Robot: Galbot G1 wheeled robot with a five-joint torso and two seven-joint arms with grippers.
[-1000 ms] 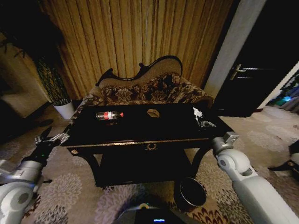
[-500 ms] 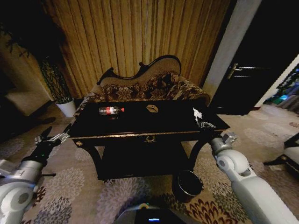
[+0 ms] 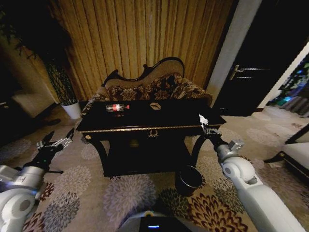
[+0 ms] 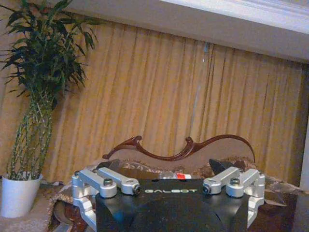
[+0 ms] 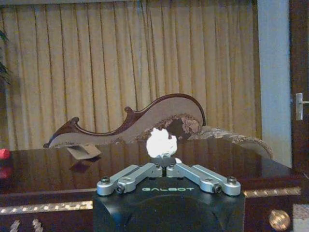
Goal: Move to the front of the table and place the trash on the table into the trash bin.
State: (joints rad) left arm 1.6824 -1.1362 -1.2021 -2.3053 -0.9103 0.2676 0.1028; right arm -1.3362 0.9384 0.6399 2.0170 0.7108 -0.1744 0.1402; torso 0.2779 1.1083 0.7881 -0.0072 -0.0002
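Compared with a second ago, the whole head view is showing the black surface [image 3: 145, 128] smaller and higher, with more patterned carpet in front, so the camera is shifting rather than the things; the right end effector [image 3: 208, 131] is now sitting just at the surface's right front corner instead of reaching over its top.

Two pieces of trash are lying on the surface: one clear bottle [image 3: 117, 108] with a red label on its side near the left end and one small brown box-like piece [image 3: 155, 106] near the middle back; one white crumpled scrap [image 3: 203, 119] is held above the right end. In the right wrist view the right end effector [image 5: 166, 161] is clenched, its tips meeting just below the white scrap [image 5: 161, 143]; they are pinching it. The brown piece [image 5: 84, 152] is lying well apart from it.

One trash bin [image 3: 188, 179] is standing on the carpet before the surface's right front leg. The left end effector [image 3: 54, 145] is hovering released, fingers spread, off the surface's left end.
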